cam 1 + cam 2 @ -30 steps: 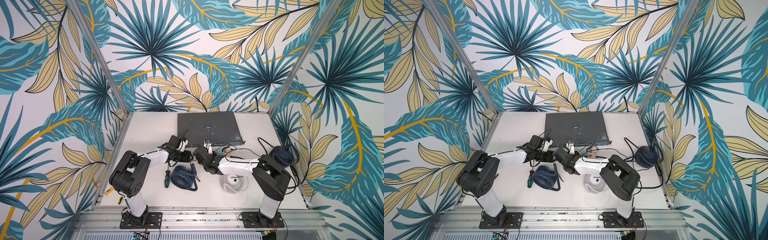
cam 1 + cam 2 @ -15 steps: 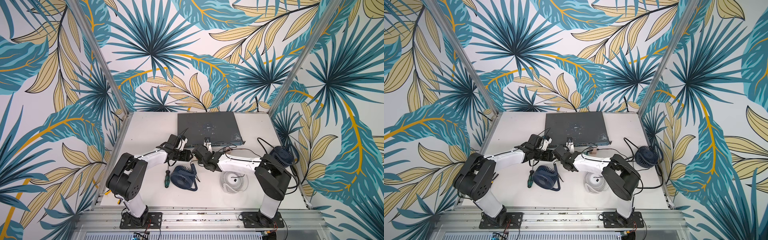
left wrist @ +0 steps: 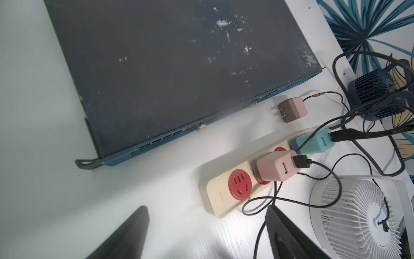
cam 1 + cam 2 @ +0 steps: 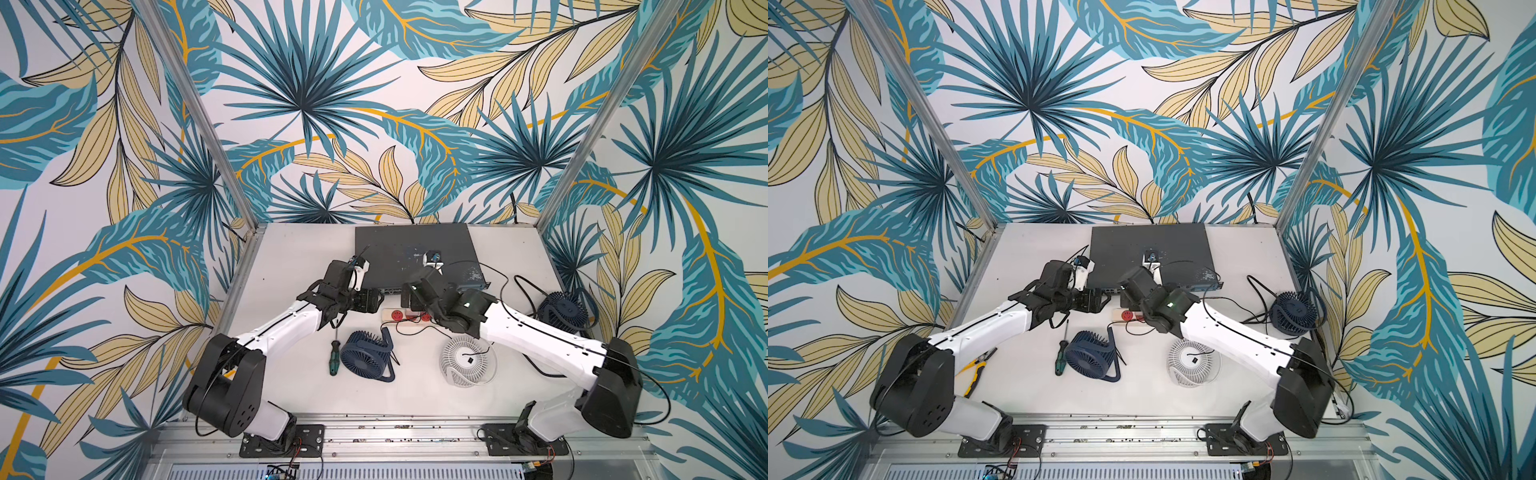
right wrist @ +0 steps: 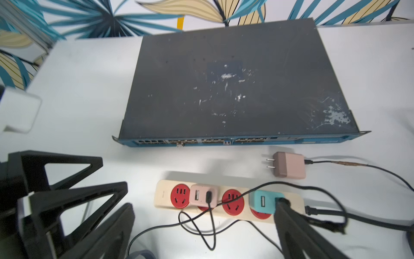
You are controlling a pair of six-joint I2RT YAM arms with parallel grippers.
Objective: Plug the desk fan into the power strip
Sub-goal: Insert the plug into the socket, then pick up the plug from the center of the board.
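Found left pincer (image 3: pixel 206 208), right pincer (image 5: pixel 205 205) spread, empty | spotted power strip (image 4: pixel 392 314) 10 o'clock of white fan (image 4: pixel 467 361) | judged seated pink plug (image 5: pixel 199 197) light, rigid, slick; favoured pinching flat sides

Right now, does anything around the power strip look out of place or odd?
Yes. A pink adapter lies loose on its side between the power strip and the grey network switch, prongs bare, plugged into nothing. The switch's lid is also scuffed with white marks.
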